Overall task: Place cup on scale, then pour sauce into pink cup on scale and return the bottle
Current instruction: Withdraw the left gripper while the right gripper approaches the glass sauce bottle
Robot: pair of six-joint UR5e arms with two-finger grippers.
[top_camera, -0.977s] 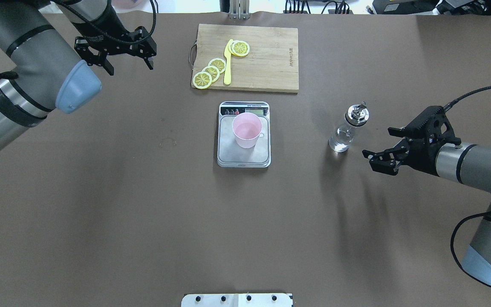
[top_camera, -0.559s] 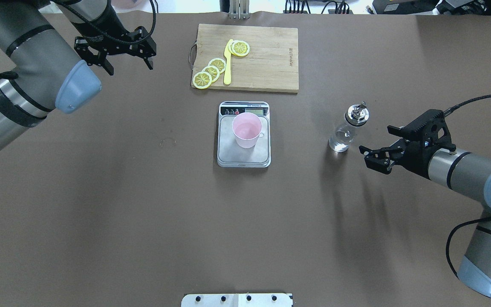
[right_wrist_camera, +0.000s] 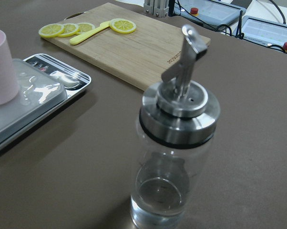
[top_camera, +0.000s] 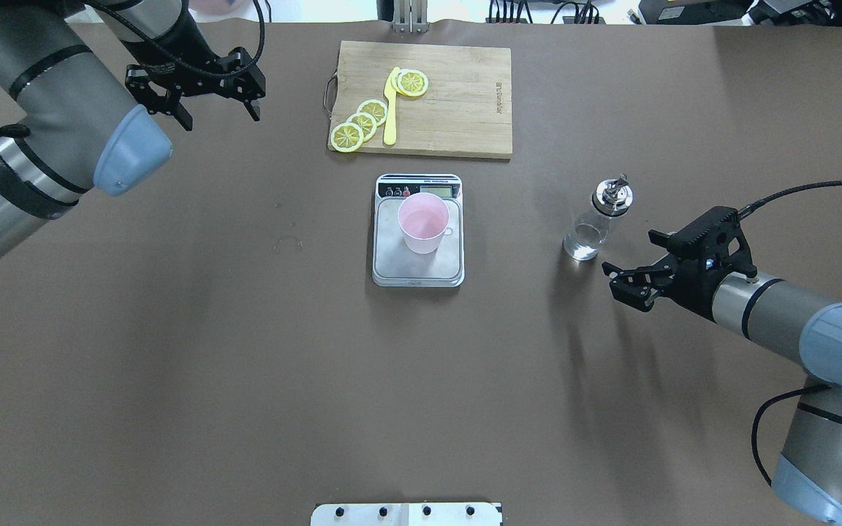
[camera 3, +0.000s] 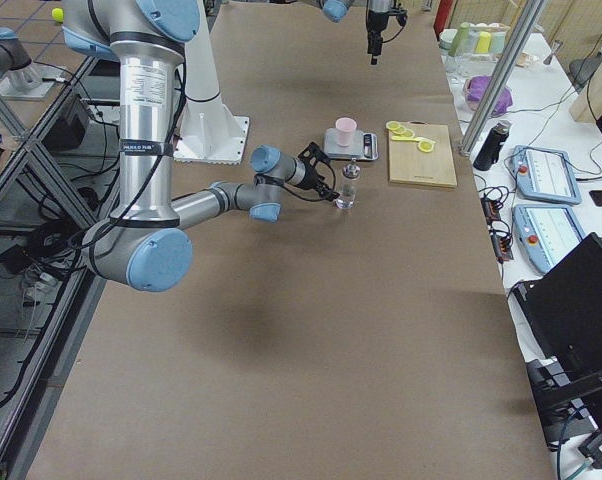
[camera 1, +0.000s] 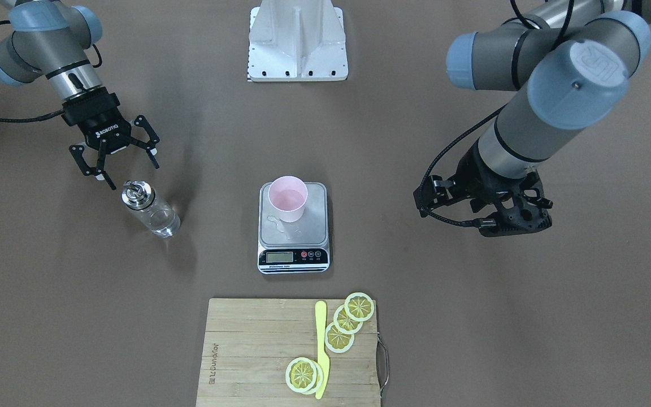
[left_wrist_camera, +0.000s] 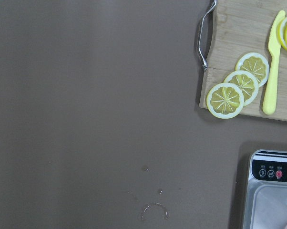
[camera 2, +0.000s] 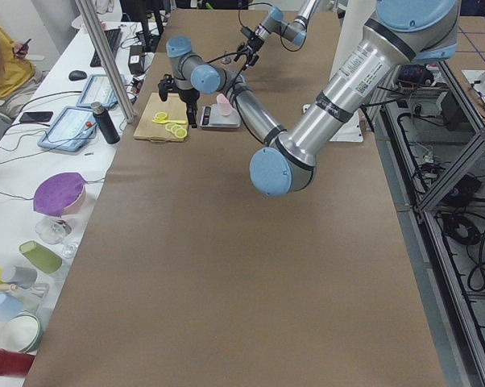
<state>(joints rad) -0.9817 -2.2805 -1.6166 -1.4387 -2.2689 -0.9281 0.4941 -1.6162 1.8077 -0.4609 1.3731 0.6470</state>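
from overhead we see the cup (top_camera: 423, 223) upright on the scale (top_camera: 390, 261). the bottle (top_camera: 596, 219) stands on the table (top_camera: 245, 365) at the scale's 3 o'clock, a little clear sauce (right_wrist_camera: 160, 195) in its bottom. the right gripper (top_camera: 631, 257) hangs at the bottle's 4 o'clock, jaws spread, near it but apart. the left gripper (top_camera: 221, 109), likewise spread and empty, hovers at the scale's 10 o'clock, beside the cutting board (top_camera: 465, 109).

We read "ROBOTIQ" in white letters on the black body of the right gripper (camera 1: 129, 169). A round blue-grey joint cap of the left arm (camera 1: 577, 59) carries a "UR" mark. The cutting board (camera 1: 257, 362) has a brand word burnt in near one edge, and the scale (camera 1: 293, 257) has small print by its buttons; both are too small for us to read.
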